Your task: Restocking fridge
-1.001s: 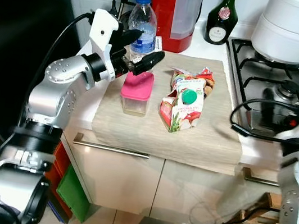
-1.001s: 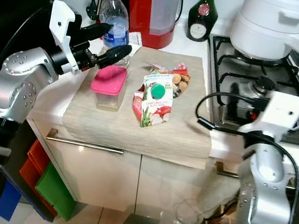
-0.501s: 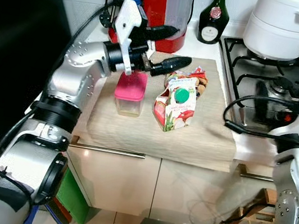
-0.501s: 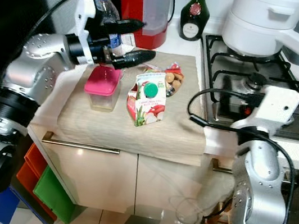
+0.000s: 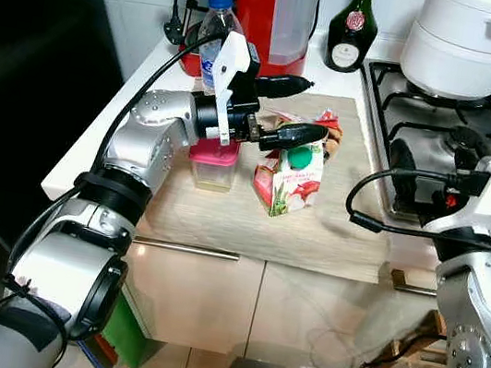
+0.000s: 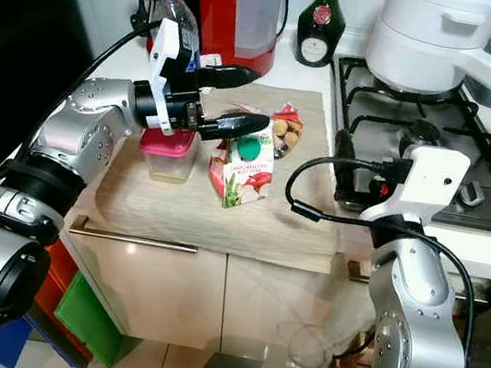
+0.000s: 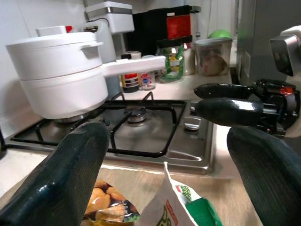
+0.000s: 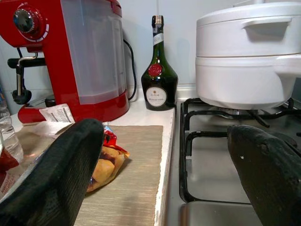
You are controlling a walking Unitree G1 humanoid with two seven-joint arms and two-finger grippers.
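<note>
A white carton with a green cap stands on the beige mat. To its left is a pink-lidded container, and behind it lies a snack bag. A water bottle stands at the mat's back left corner. My left gripper hovers open just above the carton's top, one finger over it and one behind. The left wrist view looks over the carton and snack bag between its fingers. My right gripper is open, low at the hob's near left edge, holding nothing.
A red coffee machine and a dark bottle stand at the back of the counter. A white pot sits on the gas hob to the right. A black fridge front is on the left.
My left gripper has swung right, from over the pink-lidded container to above the carton, still open. The right arm has shifted slightly toward the mat.
</note>
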